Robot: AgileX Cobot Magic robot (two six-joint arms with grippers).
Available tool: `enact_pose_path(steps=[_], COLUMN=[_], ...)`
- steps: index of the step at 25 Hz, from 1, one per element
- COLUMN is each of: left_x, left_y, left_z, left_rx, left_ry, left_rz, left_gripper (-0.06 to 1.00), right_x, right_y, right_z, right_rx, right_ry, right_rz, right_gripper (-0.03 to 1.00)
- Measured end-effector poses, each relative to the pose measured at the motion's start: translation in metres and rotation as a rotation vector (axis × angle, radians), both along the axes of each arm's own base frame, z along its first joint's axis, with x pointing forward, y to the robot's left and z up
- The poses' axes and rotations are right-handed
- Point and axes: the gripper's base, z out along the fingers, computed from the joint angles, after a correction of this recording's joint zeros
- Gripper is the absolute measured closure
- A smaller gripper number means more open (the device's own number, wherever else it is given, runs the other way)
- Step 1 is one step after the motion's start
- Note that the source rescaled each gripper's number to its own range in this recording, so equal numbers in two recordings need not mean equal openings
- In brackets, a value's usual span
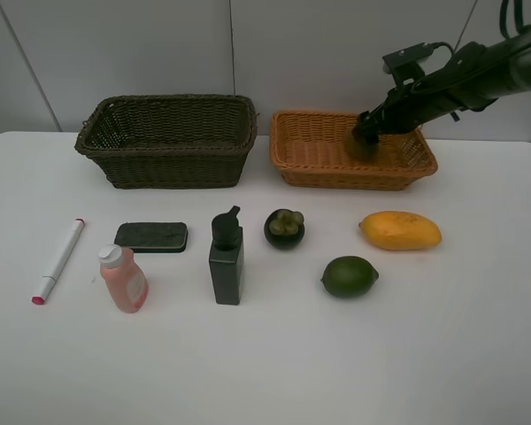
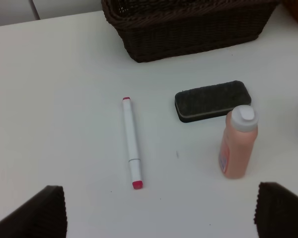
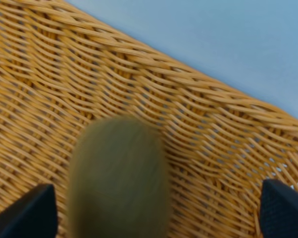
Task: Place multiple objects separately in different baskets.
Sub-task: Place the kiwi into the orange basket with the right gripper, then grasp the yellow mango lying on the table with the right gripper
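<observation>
Inside the orange-tan basket (image 1: 311, 150), R jaws stood wide, brown kiwi (image 3: 119, 178) blurred between them; L jaws wide too, above desk (image 2: 54, 99) nr marker (image 2: 131, 144).

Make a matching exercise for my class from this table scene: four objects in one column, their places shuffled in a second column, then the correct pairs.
Objects
1. kiwi
2. marker
3. mango
4. pump bottle

Places
A. lying at the left end of the table
B. inside the orange basket
C. standing upright between the pink bottle and the lime
D. lying on the table in front of the orange basket

Pairs: 1-B, 2-A, 3-D, 4-C
</observation>
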Motion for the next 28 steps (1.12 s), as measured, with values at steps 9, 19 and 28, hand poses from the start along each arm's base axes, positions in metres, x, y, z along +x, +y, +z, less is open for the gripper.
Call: enact_pose_path(steps=[9,19,28], left_x=[0.0,0.0,0.0], left_y=[0.0,0.0,0.0], left_z=[0.0,0.0,0.0], left_rx=[0.0,0.0,0.0], left_ry=[0.0,0.0,0.0], left_rz=[0.0,0.0,0.0], left_gripper=[-0.06,-0.06,-0.06], right_x=[0.0,-0.013,-0.06], right_y=[0.0,0.007,0.008], right_z=[0.001,0.039,0.084], right_rx=[0.003,-0.052,-0.236], right_ry=[-0.002,0.003,0.057], right_rz=[-0.002,0.1,0.259], right_gripper=[0.01,0.01,0.01])
